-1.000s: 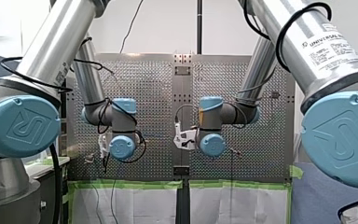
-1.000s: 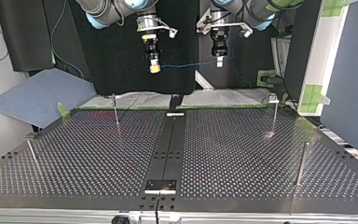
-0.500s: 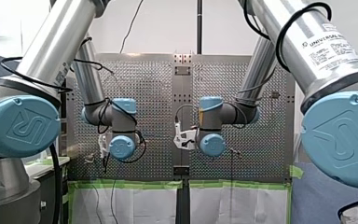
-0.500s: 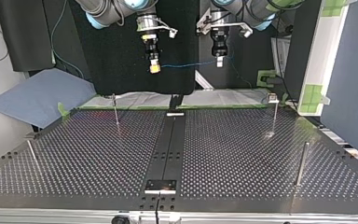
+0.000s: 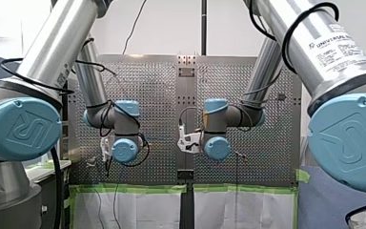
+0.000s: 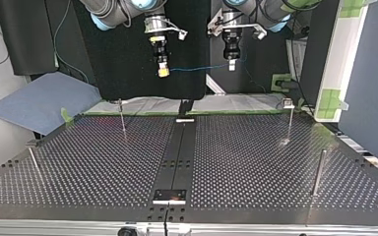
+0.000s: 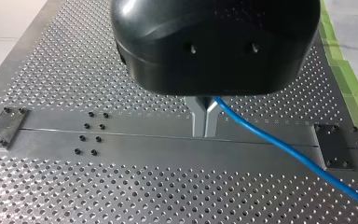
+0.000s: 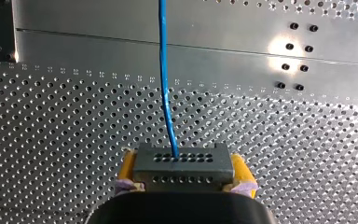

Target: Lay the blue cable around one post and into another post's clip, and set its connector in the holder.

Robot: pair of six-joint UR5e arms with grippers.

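In the top view both grippers hang high above the perforated table (image 6: 256,162). My right gripper (image 6: 163,72), at that view's left, is shut on the grey connector (image 8: 182,161) between its yellow pads (image 8: 127,169). The blue cable (image 6: 197,68) runs level from there to my left gripper (image 6: 232,64), whose metal fingers (image 7: 198,119) are shut on it. In the left wrist view the cable (image 7: 289,151) trails off sideways from the fingers. In the right wrist view the cable (image 8: 165,79) leads straight ahead of the connector.
Thin posts stand on the table: one (image 6: 122,117) at the top view's far left, one with a clip top (image 6: 289,118) at far right, one (image 6: 318,172) near right, one (image 6: 33,162) near left. A dark centre strip (image 6: 179,152) carries small plates (image 6: 169,195).
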